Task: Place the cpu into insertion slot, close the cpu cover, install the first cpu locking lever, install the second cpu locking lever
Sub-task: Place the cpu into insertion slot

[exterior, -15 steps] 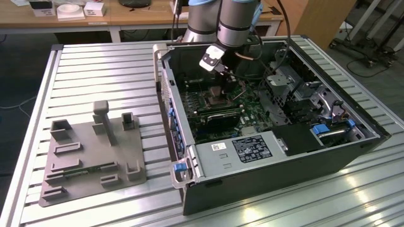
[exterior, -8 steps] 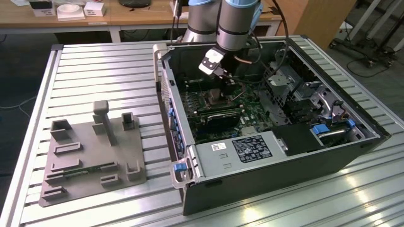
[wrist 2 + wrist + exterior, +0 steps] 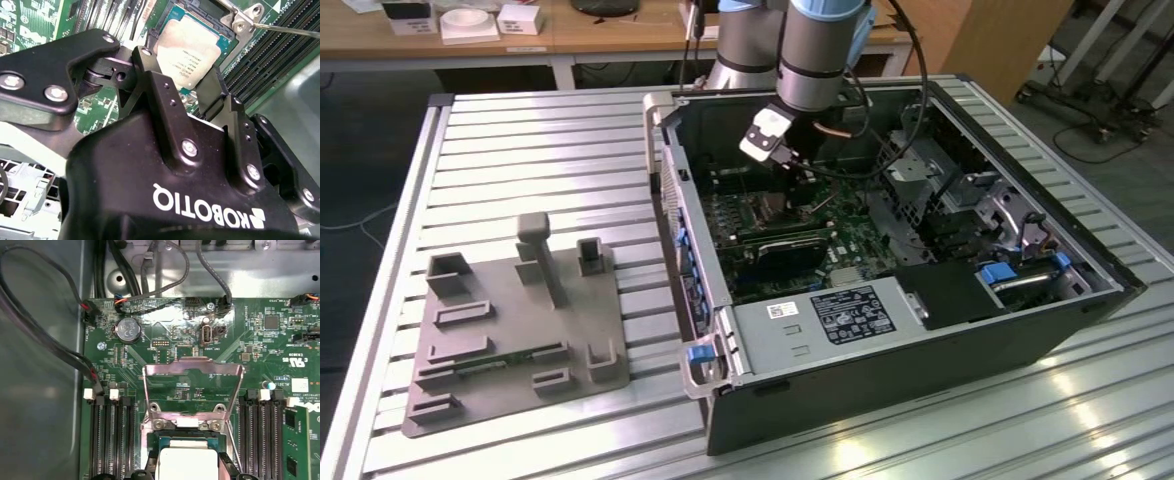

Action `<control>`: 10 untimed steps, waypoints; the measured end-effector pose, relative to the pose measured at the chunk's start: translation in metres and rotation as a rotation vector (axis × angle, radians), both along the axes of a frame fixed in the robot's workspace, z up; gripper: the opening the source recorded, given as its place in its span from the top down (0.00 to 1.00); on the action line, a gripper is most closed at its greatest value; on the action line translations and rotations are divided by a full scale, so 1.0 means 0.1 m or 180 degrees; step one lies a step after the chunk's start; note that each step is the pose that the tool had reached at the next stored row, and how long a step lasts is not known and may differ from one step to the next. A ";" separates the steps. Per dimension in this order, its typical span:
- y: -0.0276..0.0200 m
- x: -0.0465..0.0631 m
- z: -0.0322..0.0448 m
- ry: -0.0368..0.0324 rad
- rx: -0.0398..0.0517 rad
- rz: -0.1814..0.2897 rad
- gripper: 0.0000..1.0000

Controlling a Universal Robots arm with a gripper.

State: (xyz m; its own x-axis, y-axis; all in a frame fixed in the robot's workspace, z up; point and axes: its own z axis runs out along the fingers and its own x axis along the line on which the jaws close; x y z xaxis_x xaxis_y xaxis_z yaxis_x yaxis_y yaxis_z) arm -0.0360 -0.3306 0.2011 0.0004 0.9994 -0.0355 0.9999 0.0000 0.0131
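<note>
The cpu (image 3: 192,47), a flat square chip with a pale silvery top, lies level over the insertion slot (image 3: 165,440) on the green motherboard. My gripper (image 3: 181,62) is shut on the cpu, one black finger (image 3: 150,67) against each of two opposite sides. In the first wrist view the cpu (image 3: 187,460) sits between the same fingertips. The cpu cover (image 3: 165,371), a thin silver frame, stands raised on its hinge just beyond the slot. A thin metal locking lever (image 3: 285,30) sticks out free beside the socket. In the exterior view the gripper (image 3: 787,165) reaches down into the open computer case.
Long memory slots (image 3: 110,440) flank the socket on both sides. Bundled cables (image 3: 50,340) run along the case wall. A grey box with a label (image 3: 854,315) fills the near end of the case. A grey fixture plate (image 3: 520,330) lies on the table at the exterior view's left.
</note>
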 end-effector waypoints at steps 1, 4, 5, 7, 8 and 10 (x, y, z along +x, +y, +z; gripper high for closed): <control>0.000 0.00 0.000 0.0000 -0.0001 0.0000 0.46; 0.000 0.00 0.000 0.0000 -0.0001 0.0000 0.46; 0.002 0.00 -0.001 0.0000 -0.0001 0.0000 0.46; 0.002 0.00 -0.002 0.0000 -0.0003 0.0001 0.46; 0.002 0.00 -0.004 0.0000 -0.0003 0.0002 0.46; 0.003 0.00 -0.013 0.0000 -0.0003 0.0001 0.46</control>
State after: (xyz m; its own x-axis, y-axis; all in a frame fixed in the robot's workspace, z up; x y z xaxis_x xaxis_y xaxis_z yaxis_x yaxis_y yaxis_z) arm -0.0361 -0.3303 0.1997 0.0000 0.9993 -0.0363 0.9999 0.0005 0.0132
